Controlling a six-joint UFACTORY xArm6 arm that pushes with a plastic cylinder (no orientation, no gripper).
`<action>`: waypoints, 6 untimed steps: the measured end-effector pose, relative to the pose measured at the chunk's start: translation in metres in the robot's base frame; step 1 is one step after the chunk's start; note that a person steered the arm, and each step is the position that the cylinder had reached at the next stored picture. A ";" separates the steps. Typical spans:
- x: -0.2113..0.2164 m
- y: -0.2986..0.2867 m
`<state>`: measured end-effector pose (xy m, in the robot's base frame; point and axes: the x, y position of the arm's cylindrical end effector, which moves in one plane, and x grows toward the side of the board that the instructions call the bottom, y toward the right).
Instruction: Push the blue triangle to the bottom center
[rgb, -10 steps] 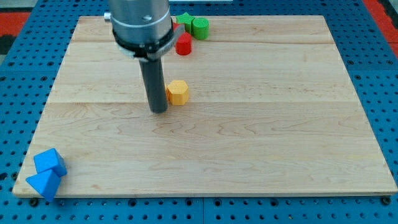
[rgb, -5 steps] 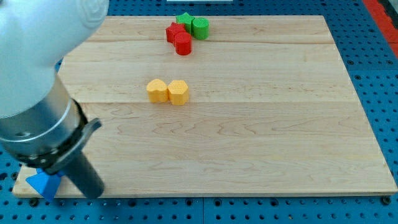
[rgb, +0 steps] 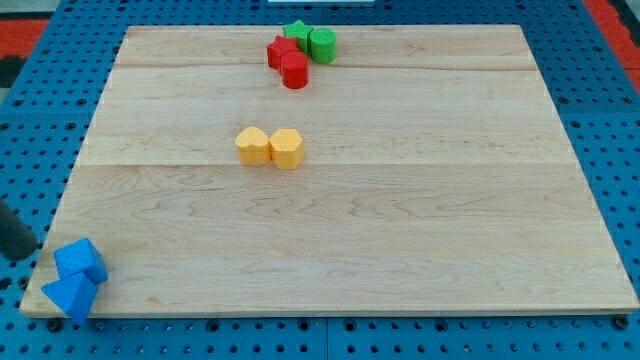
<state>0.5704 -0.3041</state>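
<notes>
The blue triangle (rgb: 68, 296) lies at the board's bottom left corner, at the edge. A second blue block (rgb: 81, 260) sits just above it, touching it. Only the lower part of my dark rod shows, at the view's left edge. My tip (rgb: 24, 257) is off the wooden board (rgb: 400, 220), just left of the upper blue block and a short gap away from it.
Two yellow blocks (rgb: 252, 146) (rgb: 286, 148) sit side by side left of the board's middle. Two red blocks (rgb: 281, 50) (rgb: 294, 71) and two green blocks (rgb: 296, 32) (rgb: 322, 44) cluster at the top centre. Blue pegboard surrounds the board.
The arm swung from beside the yellow blocks down to the bottom left, then out past the left edge. The blue and yellow blocks hold their places.
</notes>
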 end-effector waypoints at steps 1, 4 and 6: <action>0.047 0.004; 0.048 0.020; 0.048 0.033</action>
<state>0.6183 -0.2713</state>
